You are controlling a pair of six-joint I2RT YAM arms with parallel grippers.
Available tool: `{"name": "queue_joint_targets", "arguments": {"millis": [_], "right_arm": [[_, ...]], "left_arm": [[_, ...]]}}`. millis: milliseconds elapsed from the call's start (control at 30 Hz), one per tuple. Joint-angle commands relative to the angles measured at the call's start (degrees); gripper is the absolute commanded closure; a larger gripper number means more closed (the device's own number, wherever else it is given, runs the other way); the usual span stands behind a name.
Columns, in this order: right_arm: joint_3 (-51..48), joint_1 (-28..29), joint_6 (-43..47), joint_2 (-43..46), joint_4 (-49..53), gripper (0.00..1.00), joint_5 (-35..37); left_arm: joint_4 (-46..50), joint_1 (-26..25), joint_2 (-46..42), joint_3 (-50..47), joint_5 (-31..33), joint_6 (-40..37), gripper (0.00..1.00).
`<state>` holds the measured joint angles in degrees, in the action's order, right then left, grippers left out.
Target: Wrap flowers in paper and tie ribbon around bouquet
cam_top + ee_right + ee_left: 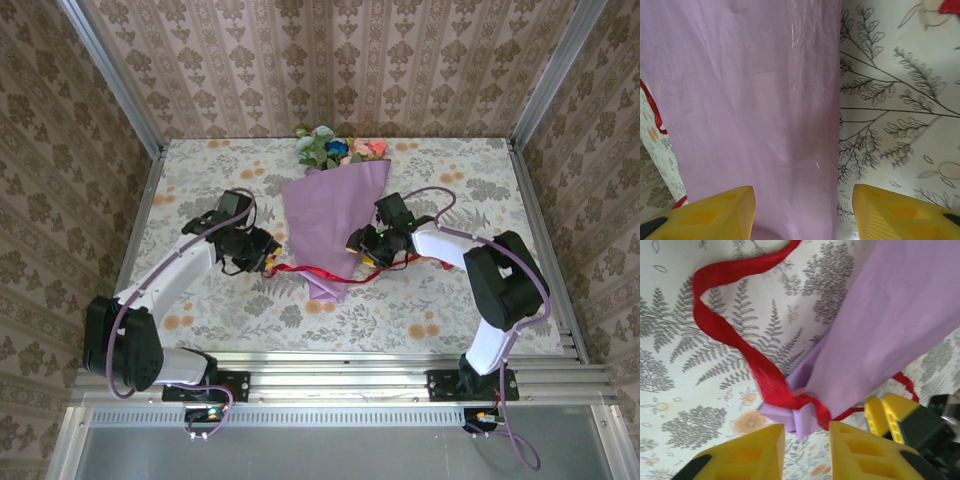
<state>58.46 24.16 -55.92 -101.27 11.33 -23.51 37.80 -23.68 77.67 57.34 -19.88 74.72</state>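
- Top view: the bouquet (335,205) lies in the middle of the table (200,170). Its long axis runs from the top of the frame to the bottom, with the flowers (335,148) at the upper, wide end and the narrow tip at the lower end.
  - The ribbon (310,269) crosses that axis near the tip, with one end running out to each side.
  - The left gripper (268,262) sits at the ribbon's left end. The right gripper (362,245) is against the cone's right edge, slightly higher up the frame.
  - Each arm is therefore nearest its own ribbon end.
- Left wrist view: the left gripper (806,440) has its fingers a little apart and appears to pinch nothing.
  - The bouquet's (890,330) tip sits right at the gripper's mouth.
  - The ribbon (725,330) winds from the upper left down to the tip and loops around it.
  - The right gripper (882,412) shows at the lower right.
- Right wrist view: the right gripper (802,210) has its fingers about half open and holds nothing.
  - The bouquet's paper (750,100) stretches straight ahead, from the left of the frame past its centre.
  - The ribbon (655,112) peeks in at the left edge.
- My guess is that tying depends on each gripper reaching sideways for its own ribbon end.
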Motion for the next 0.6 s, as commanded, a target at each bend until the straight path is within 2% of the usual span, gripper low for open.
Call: {"name": "queue_joint_targets", "arguments": {"millis": [0, 167, 333, 567], "right_arm": [[-0.35, 0.35, -1.11, -1.57, -4.59, 0.45, -3.65], [-2.54, 0.72, -1.68, -2.51, -7.56, 0.44, -5.04], [-5.04, 0.89, -1.81, -3.36, -11.75, 0.44, -6.94], [-8.28, 0.97, -3.08, -4.64, -20.31, 0.44, -10.11]], "left_arm": [[0.68, -1.46, 1.77, 3.03, -0.39, -1.2, 0.7], [-8.4, -6.36, 12.69, 8.0, -7.51, 0.26, 0.73], [-12.6, -9.41, 22.54, 10.14, -10.42, 0.08, 0.81], [-10.34, -8.16, 28.05, 6.33, -7.79, -6.75, 0.93]]}}
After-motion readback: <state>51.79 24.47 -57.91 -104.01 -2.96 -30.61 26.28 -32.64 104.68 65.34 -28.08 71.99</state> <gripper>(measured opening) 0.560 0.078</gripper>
